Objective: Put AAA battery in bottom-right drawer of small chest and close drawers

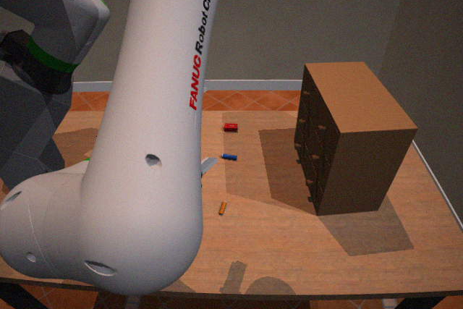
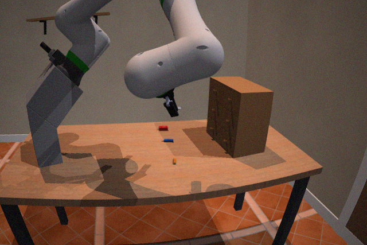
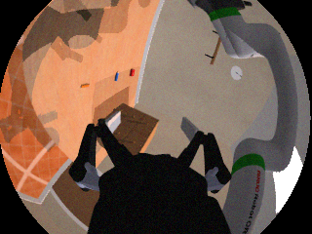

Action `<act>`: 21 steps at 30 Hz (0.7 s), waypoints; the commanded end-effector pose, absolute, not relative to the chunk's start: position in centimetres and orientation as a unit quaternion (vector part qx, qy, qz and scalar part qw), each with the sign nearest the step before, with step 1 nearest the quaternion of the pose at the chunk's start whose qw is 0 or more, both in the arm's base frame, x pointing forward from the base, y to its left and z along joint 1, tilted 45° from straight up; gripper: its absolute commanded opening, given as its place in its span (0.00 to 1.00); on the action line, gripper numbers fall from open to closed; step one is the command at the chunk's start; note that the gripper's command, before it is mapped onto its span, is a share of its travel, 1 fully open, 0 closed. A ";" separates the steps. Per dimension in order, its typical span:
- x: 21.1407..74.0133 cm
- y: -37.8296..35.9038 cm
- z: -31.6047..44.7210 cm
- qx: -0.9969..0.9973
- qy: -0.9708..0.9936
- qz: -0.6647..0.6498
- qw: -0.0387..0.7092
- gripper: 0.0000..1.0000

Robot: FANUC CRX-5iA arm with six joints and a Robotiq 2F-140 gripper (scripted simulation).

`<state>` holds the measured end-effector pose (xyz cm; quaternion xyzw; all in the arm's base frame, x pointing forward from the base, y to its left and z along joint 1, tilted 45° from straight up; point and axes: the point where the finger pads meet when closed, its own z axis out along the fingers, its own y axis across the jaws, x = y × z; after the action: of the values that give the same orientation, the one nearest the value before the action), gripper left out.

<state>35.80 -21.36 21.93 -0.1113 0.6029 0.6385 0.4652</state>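
Note:
The small brown chest (image 1: 351, 137) stands on the right of the table, its drawer fronts facing left, and all drawers look pushed in. It also shows in the exterior view (image 2: 238, 116) and in the wrist view (image 3: 131, 124). A thin orange cylinder (image 1: 222, 207) that looks like the AAA battery lies on the table left of the chest, also in the exterior view (image 2: 174, 160). My gripper (image 2: 171, 108) (image 3: 151, 119) hangs in the air above the table, left of the chest. It is open and empty. In the top view only one fingertip (image 1: 208, 165) shows past the arm.
A blue cylinder (image 1: 228, 156) and a red block (image 1: 230, 127) lie on the table left of the chest, farther back than the orange one. The arm's big elbow (image 1: 130, 148) blocks the left of the top view. The robot base (image 2: 47, 112) stands at the table's left.

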 end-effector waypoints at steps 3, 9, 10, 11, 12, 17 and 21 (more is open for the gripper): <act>37.4 -17.4 23.5 -0.194 0.687 0.515 0.474 1.00; 37.5 -15.0 24.0 -0.286 0.733 0.398 0.473 1.00; 37.5 -15.0 24.0 -0.291 0.735 0.389 0.472 1.00; 37.5 -15.0 24.0 -0.291 0.735 0.389 0.472 1.00; 37.5 -15.0 24.0 -0.291 0.735 0.389 0.472 1.00; 37.1 -13.9 24.6 -0.393 0.755 0.253 0.459 1.00; 36.6 -13.8 25.1 -0.452 0.753 0.170 0.446 1.00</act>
<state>36.99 -14.22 24.60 -0.3931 0.7501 0.2682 0.4592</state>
